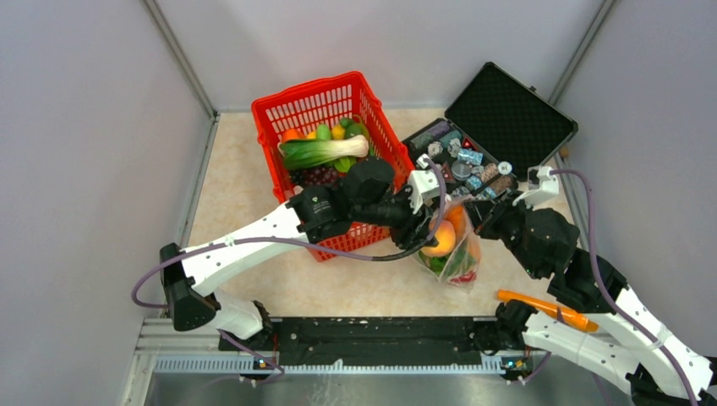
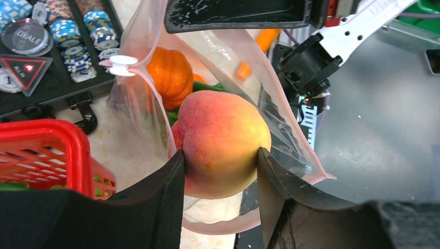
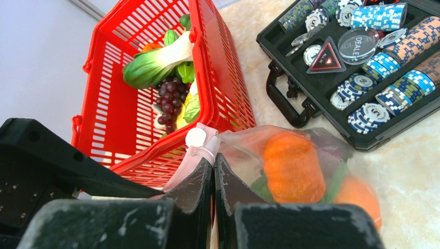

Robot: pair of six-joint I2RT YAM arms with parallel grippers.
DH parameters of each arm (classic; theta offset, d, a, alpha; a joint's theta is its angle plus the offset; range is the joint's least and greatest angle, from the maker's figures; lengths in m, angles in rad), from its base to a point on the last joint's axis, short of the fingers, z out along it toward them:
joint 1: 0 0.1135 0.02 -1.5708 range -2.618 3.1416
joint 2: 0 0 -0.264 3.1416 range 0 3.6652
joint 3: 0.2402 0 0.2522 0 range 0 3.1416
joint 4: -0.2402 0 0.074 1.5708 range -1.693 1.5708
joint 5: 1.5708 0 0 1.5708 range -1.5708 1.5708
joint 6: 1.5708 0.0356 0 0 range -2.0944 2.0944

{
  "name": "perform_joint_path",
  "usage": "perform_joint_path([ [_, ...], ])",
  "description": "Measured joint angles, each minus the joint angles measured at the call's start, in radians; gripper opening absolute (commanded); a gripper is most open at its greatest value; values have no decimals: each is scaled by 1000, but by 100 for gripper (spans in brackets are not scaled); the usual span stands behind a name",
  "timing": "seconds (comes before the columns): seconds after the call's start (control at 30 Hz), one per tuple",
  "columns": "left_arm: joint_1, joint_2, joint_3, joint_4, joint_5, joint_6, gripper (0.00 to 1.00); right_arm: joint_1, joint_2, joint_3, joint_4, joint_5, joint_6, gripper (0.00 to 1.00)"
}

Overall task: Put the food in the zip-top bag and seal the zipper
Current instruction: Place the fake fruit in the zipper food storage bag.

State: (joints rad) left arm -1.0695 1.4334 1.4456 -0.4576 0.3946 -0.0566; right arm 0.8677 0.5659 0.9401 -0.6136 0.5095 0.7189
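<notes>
Wrist cameras settle what the top view blurs: the left gripper point(image 2: 220, 154) clamps a peach point(image 2: 223, 129) at the zip-top bag's point(image 2: 280, 129) pink-edged mouth, and the right gripper point(image 3: 214, 168) is closed tight on the zipper point(image 3: 205, 153) beside its white slider point(image 3: 197, 137). From above, the clear bag sits at 4 o'clock from the red basket point(image 1: 269, 114), long axis 12 to 6, mouth toward 12, a pumpkin point(image 3: 293, 166) inside.

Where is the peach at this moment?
In the left wrist view, the peach is held by the left gripper at the open mouth of the zip-top bag, above the pumpkin inside it and right of the red basket.
</notes>
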Motion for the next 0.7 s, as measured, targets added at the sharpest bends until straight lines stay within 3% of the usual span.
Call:
perform_joint_path([
  [0.1, -1, 0, 0, -9, -51, 0, 23, 0, 0, 0, 0, 0, 0, 0],
  [0.2, -1, 2, 1, -14, -92, -4, 37, 0, 0, 0, 0, 0, 0, 0],
  [0.33, -2, 20, 18, -13, -109, -17, 67, 0, -1, 0, 0, 0, 0, 0],
  [0.47, -5, 27, 24, -14, -109, -23, 82, 0, -5, -4, 0, 0, 0, 0],
  [0.7, -6, 1, 22, -13, -136, -23, 88, 0, -13, -11, 3, 4, 0, 0],
])
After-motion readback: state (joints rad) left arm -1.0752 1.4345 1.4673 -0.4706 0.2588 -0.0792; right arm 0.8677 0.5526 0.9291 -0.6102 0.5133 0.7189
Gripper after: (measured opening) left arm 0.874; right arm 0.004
